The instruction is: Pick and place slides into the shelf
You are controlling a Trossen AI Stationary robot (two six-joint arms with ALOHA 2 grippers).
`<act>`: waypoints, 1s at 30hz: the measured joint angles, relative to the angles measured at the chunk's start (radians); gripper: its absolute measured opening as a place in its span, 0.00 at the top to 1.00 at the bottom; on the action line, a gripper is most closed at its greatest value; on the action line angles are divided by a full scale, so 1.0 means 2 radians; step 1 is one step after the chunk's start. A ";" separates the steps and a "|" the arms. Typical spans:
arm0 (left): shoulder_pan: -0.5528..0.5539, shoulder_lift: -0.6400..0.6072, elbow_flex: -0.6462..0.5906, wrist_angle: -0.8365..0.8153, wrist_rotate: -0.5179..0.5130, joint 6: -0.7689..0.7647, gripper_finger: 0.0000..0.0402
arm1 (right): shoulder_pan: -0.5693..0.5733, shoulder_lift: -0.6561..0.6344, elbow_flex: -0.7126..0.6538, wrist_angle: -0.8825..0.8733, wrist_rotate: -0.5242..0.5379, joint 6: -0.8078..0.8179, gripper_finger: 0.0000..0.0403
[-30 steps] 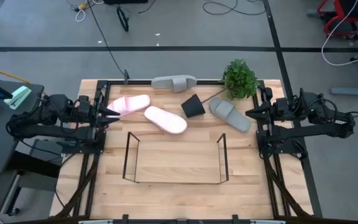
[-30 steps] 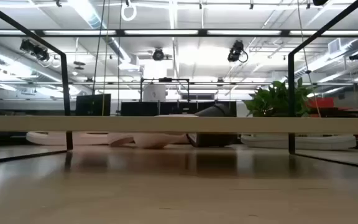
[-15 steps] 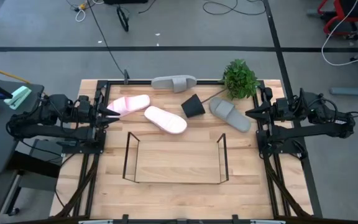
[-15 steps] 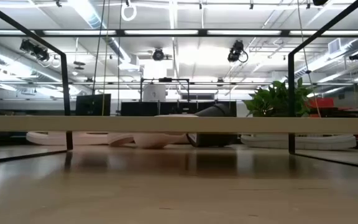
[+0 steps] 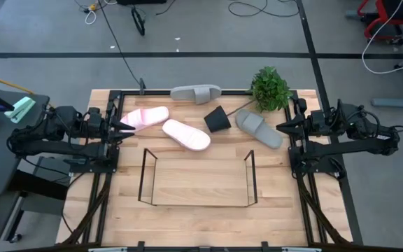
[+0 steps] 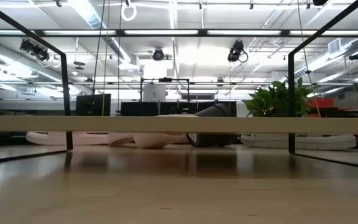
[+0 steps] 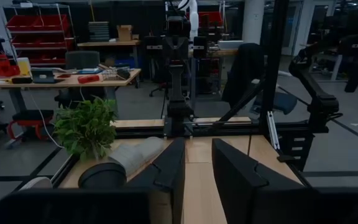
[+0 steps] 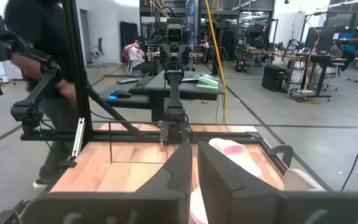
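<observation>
Pale wooden table point(image 5: 201, 213) from above: nothing has shifted since the earlier frames. Two pink slides point(image 5: 145, 116) point(image 5: 186, 134) and two grey slides point(image 5: 196, 92) point(image 5: 258, 129) lie beyond the empty wire shelf point(image 5: 198, 204), with a tipped black pot point(image 5: 217, 120) and a plant point(image 5: 270, 88) nearby. Left gripper point(image 5: 126, 126) and right gripper point(image 5: 283, 127) wait at the table's sides.

Low view: unchanged; slides lie behind the shelf's bar point(image 6: 179, 124).

Left wrist: fingers point(image 7: 166, 171) narrowly parted, holding nothing.

Right wrist: fingers point(image 8: 176, 168) narrowly parted, empty; a person point(image 8: 48, 81) stands beyond the table.
</observation>
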 joint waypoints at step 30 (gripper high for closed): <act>0.000 0.000 0.000 0.000 0.000 0.000 0.79 | 0.000 0.000 0.000 0.000 0.000 0.000 0.92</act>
